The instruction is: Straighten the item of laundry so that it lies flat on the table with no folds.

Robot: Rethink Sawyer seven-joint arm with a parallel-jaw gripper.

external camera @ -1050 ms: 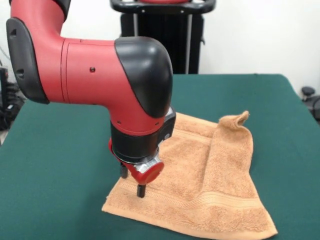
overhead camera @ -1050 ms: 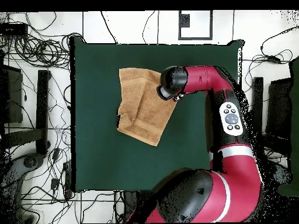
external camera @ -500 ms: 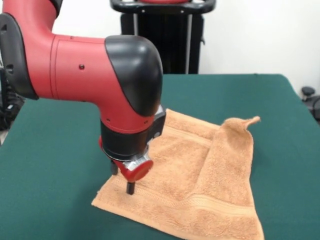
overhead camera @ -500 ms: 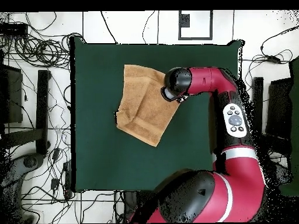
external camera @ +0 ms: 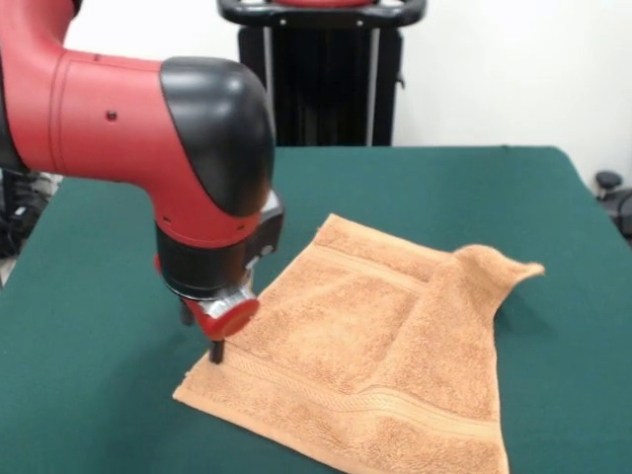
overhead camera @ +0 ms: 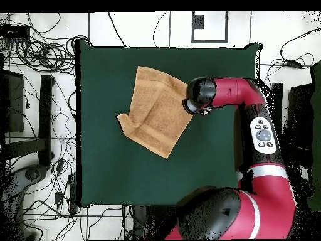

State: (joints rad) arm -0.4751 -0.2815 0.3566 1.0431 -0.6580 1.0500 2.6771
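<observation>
At the towel's [external camera: 365, 355] near corner the gripper [external camera: 215, 348] presses down, apparently to drag it flat; finger state indiscernible; one side remains folded.

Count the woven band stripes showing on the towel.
2 on the towel: one along the near edge, one near the far edge. A folded flap may hide parts.

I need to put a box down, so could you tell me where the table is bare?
Bare felt on the table lies between the towel and the robot-side edge. It is crowded where the tool presses the towel's corner.
</observation>
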